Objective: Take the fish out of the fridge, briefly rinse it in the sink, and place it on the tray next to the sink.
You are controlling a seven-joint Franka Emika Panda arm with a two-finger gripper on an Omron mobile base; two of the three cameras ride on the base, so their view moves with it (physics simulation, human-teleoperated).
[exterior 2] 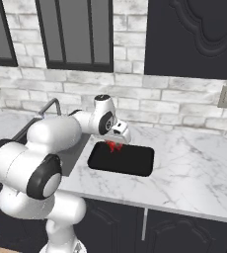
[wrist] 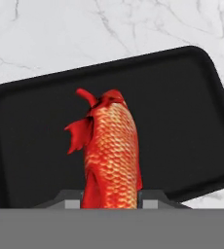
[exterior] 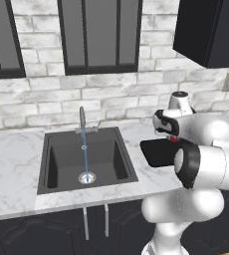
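White marble worktop carries the sink, water running, with the black tray at its 3 o'clock. Over the tray, the gripper is clamped on the red fish; releasing off-centre could land it on the rim.

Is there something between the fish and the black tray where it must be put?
Nothing visible. The gripper holds the fish directly above the tray, whose dark floor under the fish is bare.
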